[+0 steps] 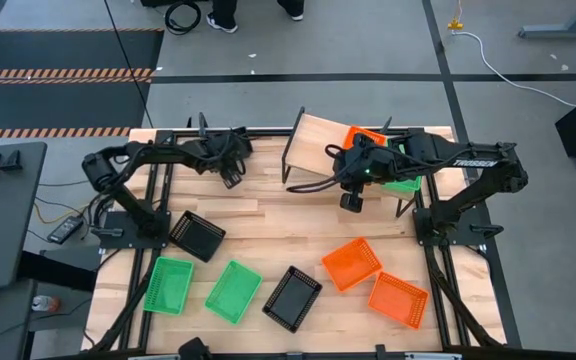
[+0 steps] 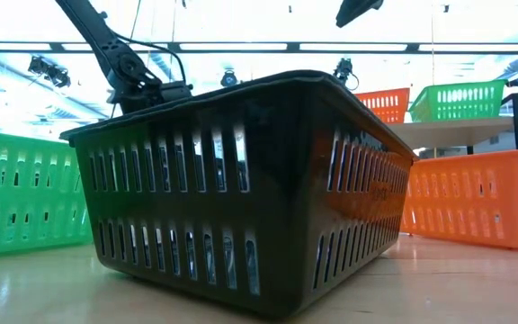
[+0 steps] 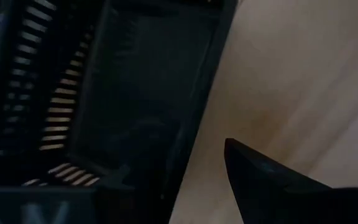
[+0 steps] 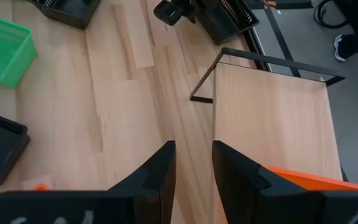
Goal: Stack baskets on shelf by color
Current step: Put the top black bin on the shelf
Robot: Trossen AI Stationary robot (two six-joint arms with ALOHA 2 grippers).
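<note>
Black mesh plastic basket (image 1: 220,149) sat on the table beside the left gripper (image 1: 230,172), well left of the light wooden plank shelf (image 1: 318,145); the empty, part-open right gripper (image 1: 353,197) hung nearer it.

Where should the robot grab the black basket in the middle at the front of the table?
Best on a long side wall of the black basket, pinching the rim from straight above. It sits upright and open on the table, so one finger can slip inside and one outside. The green basket lies close on one side, so the wall facing the orange basket looks roomier.
</note>
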